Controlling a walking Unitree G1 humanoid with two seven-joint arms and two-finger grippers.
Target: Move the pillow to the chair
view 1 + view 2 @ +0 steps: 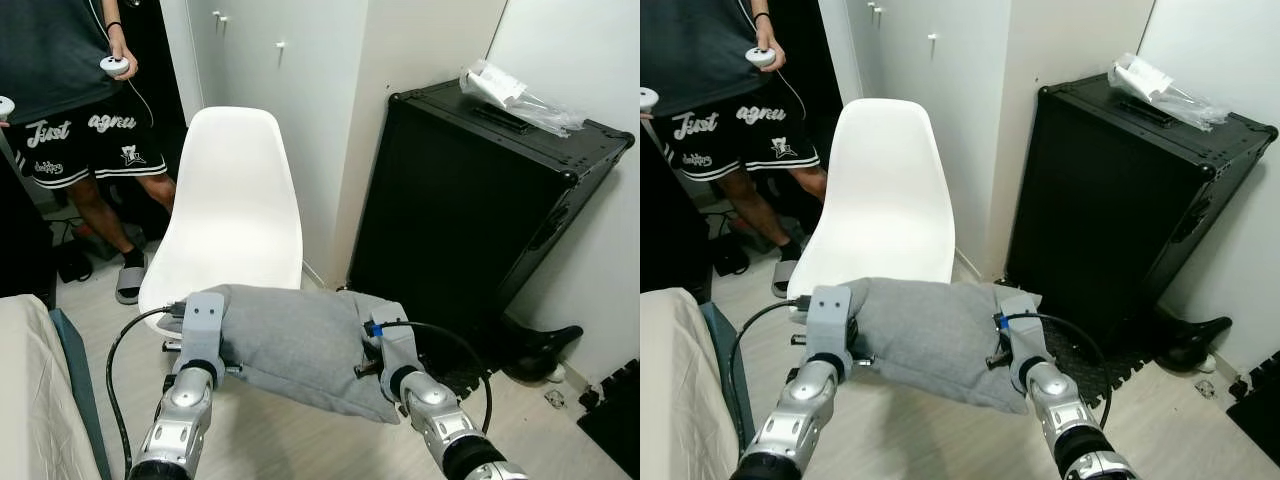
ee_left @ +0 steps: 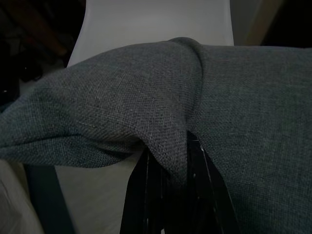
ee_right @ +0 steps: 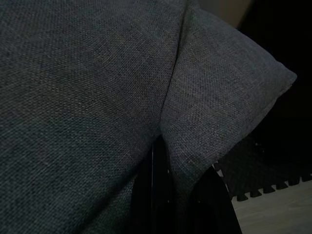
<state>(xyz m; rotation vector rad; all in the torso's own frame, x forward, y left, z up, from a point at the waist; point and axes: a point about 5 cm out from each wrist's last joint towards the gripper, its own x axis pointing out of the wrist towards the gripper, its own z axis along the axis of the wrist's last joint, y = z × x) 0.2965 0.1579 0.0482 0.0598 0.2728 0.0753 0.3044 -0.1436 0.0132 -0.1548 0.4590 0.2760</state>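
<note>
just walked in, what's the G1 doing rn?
It's carrying a grey pillow between both arms, just in front of the white chair, not yet set down on the seat. The left gripper and the right gripper each have their fingers pinched on a fold of the fabric at either end. A person stands behind the chair holding controllers. A black case sits to the right.

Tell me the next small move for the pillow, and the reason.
Probably carry it forward and lower it onto the seat. The left gripper and right gripper each pinch a fold of the grey pillow, held just before the white chair.
</note>
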